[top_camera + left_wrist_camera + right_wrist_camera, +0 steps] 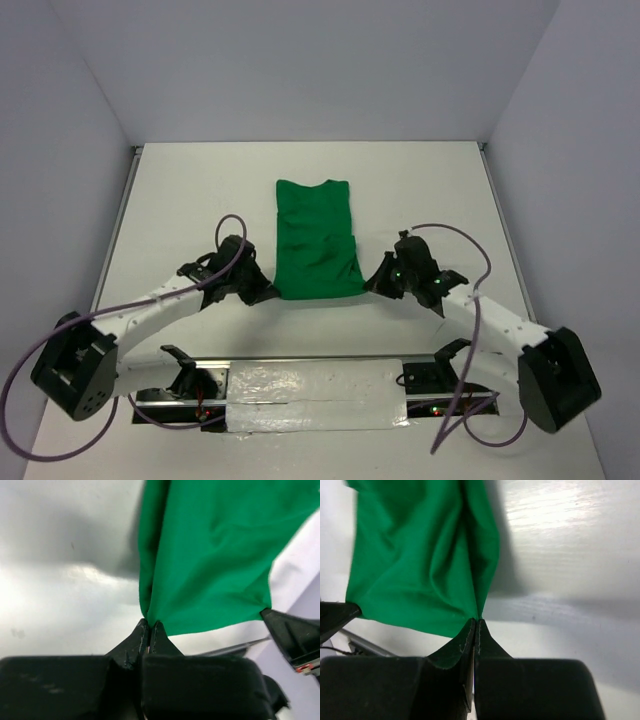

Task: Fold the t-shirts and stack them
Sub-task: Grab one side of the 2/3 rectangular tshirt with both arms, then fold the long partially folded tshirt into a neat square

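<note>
one t-shirt [315, 240], two hands [268, 292] [369, 286]

white table [180, 200], green t-shirt [315, 240] on it

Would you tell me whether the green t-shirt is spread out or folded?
Partly folded: the t-shirt forms a narrow strip, no sleeves showing, its near corners pinched by the left gripper and right gripper.

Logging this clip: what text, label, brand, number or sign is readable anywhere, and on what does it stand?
None can be read in any view.
The green t-shirt is plain: no print or tag shows.
The left tool and the right tool, each shut on a near corner of it, show no markings.
The taped strip at the table's near edge bears no writing.
</note>
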`<action>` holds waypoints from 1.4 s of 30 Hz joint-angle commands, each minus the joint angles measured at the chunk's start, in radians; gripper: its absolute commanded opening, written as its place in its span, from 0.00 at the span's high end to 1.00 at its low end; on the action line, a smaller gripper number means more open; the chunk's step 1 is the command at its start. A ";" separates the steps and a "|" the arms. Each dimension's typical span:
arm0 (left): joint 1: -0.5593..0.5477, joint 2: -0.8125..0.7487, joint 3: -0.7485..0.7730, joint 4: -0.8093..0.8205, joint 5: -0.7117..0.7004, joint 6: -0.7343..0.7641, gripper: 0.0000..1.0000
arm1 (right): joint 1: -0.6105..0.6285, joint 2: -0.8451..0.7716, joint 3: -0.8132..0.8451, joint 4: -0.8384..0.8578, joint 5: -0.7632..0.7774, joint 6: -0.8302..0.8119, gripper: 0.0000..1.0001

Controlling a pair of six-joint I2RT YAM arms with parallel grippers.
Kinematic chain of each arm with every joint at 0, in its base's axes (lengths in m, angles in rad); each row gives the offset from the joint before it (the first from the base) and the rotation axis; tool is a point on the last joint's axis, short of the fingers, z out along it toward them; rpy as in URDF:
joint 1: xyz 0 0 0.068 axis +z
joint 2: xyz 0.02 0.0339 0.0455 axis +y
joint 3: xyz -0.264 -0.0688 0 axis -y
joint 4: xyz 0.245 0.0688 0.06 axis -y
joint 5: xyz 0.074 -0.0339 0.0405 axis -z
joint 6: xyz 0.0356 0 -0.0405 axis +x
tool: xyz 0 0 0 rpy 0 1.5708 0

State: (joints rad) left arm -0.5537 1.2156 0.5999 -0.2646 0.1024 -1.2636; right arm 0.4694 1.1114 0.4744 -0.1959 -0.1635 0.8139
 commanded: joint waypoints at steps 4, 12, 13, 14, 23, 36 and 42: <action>-0.037 -0.140 0.145 -0.265 -0.154 -0.068 1.00 | 0.023 -0.189 0.093 -0.198 0.139 -0.015 1.00; -0.009 0.022 0.451 -0.325 -0.245 0.045 1.00 | 0.021 -0.035 0.352 -0.194 0.197 -0.093 1.00; 0.009 0.059 0.492 -0.318 -0.254 0.053 1.00 | 0.020 0.003 0.380 -0.188 0.212 -0.107 1.00; 0.024 0.079 0.509 -0.309 -0.248 0.069 1.00 | 0.020 0.043 0.432 -0.183 0.220 -0.113 1.00; 0.159 0.353 0.754 -0.216 -0.167 0.157 1.00 | -0.035 0.292 0.674 -0.137 0.194 -0.153 1.00; 0.242 0.746 1.115 -0.214 -0.095 0.194 1.00 | -0.103 0.646 0.949 -0.134 0.119 -0.131 1.00; 0.276 0.887 1.290 -0.265 -0.069 0.231 1.00 | -0.129 0.754 1.053 -0.148 0.102 -0.113 1.00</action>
State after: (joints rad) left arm -0.2966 2.0624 1.8015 -0.5301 0.0101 -1.0725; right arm 0.3576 1.8404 1.4662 -0.3523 -0.0433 0.6853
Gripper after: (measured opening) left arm 0.042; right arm 0.009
